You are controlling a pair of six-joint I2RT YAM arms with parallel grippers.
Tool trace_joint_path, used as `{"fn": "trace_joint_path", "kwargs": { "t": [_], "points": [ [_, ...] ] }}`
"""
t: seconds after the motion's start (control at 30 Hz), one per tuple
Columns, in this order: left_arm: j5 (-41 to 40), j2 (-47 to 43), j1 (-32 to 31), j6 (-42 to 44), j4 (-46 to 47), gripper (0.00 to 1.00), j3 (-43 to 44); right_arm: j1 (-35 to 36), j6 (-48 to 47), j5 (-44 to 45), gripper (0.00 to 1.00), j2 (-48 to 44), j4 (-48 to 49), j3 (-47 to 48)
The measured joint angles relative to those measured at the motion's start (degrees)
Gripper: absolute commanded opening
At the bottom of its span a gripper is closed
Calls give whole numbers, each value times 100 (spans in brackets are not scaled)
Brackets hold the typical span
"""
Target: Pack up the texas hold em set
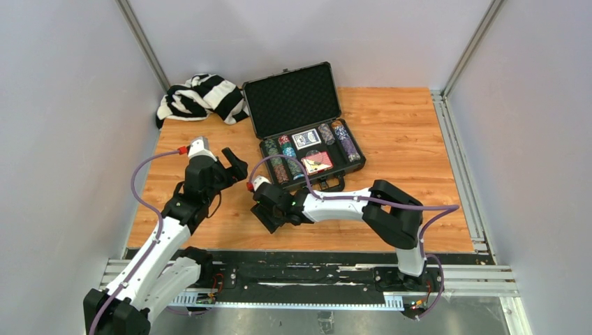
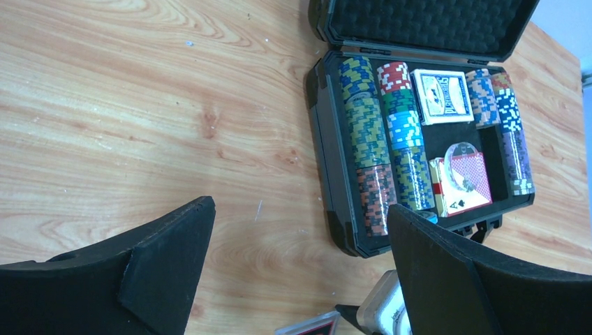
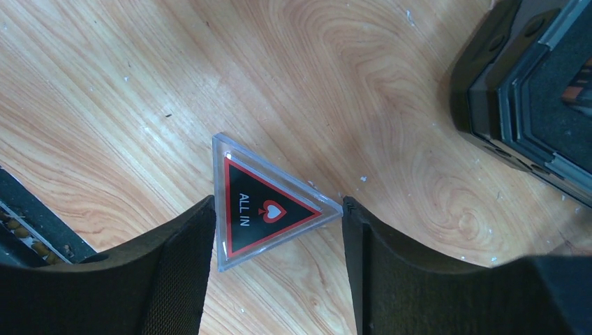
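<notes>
Wood table point(image 1: 405, 139) lies bare to the left of and in front of the open case point(image 1: 293, 101), which sits mid-back holding chips point(image 2: 366, 139) and decks point(image 2: 442, 96). A cloth point(image 1: 202, 96) fills the far-left corner. The left gripper point(image 2: 300, 206) hangs spread wide over bare wood. The right gripper point(image 3: 278, 202) pinches a clear triangle point(image 3: 262, 209) reading "ALL IN", flat on the table near the case's corner.

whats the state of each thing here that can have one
black rectangular hard case: open, lid up
multicoloured poker chip stacks: in rows inside the case
blue-backed card deck: in the case
clear triangular all in marker: flat on the table, outside the case
black-and-white striped cloth: crumpled
left gripper: open, empty
right gripper: straddling the marker, grip unclear
</notes>
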Motion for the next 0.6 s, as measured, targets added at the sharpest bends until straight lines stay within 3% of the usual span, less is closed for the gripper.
{"fn": "trace_joint_path", "kwargs": {
  "t": [0.6],
  "points": [
    [-59,-433,33,-17,-20,98,0,-70,-339,219,56,-627,-682,468]
  ]
}}
